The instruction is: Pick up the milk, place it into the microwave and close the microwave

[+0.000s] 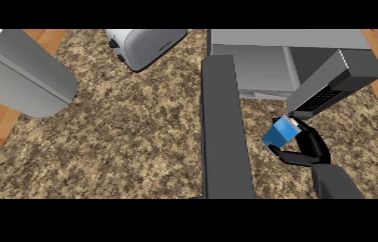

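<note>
Milk (280, 133) sits pinched between the right hand's (316, 148) curled fingers (295, 158) and thumb.

- Of the milk (279, 133), the right and lower edges are hidden by the curled fingers (297, 158) of the right hand (316, 147).
- The toaster (148, 46), well up-left of the fingers, is cut off at its top.

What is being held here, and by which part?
The milk carton, in the right hand: fingers curled round its right side, thumb at its lower end.
</note>
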